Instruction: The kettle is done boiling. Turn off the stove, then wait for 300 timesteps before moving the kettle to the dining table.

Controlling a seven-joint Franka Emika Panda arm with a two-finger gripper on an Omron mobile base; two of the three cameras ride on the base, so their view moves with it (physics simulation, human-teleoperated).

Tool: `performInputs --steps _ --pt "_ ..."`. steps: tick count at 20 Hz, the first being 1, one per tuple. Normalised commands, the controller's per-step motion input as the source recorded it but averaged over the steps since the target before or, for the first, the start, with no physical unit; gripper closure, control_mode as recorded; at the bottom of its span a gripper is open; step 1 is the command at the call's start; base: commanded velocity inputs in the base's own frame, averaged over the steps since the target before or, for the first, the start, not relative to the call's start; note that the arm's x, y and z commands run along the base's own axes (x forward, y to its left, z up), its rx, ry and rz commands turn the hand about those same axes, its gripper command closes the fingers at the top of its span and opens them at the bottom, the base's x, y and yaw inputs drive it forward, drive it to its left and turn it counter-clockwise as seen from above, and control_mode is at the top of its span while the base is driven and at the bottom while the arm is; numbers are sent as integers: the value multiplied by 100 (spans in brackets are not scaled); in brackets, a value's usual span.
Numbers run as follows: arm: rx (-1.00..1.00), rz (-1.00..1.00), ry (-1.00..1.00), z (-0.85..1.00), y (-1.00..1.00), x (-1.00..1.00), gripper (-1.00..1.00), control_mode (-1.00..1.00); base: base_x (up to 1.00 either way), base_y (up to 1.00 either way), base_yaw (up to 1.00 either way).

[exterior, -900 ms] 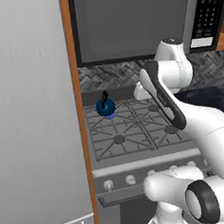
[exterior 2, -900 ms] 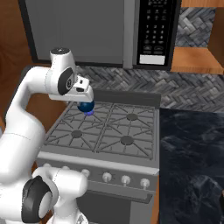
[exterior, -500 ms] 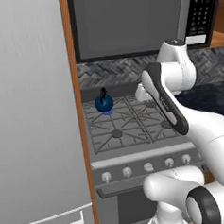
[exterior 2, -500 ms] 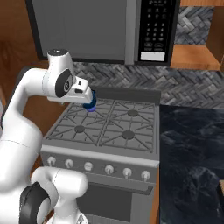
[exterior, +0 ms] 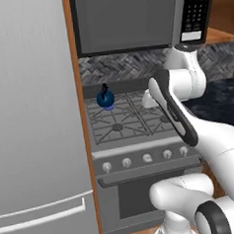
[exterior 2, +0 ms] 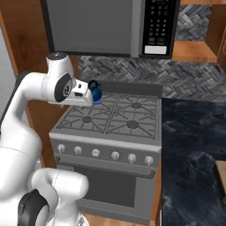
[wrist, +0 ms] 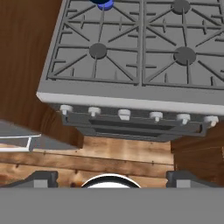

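Dark-blue kettle on rear-left burner of stove, close to wood side panel, well apart from gripper. Knob row along stove front, under hand camera. Arm folded high, elbow forward, hand over floor in front of stove looking down. Fingers spread wide, holding nothing.

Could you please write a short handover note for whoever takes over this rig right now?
Gripper: open, empty, held above the floor in front of the stove, looking down at its knobs.
Kettle: sits on the stove's back left burner, untouched.
Done: nothing yet; the burner is still on.
Left: turn the burner knob off, wait, then carry the kettle to the dining table.
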Motion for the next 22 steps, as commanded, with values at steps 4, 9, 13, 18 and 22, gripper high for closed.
performInputs --steps 4,9,13,18,22 --pt "0 0 0 0 0 0 -100 100 -29 37 0" --pt "0 0 0 0 0 0 -100 100 -12 54 0" --pt "0 0 0 0 0 0 -100 100 -5 41 -2" --pt "0 0 0 0 0 0 -100 100 -12 27 -9" --pt "0 0 0 0 0 0 -100 100 -22 -2 -20"
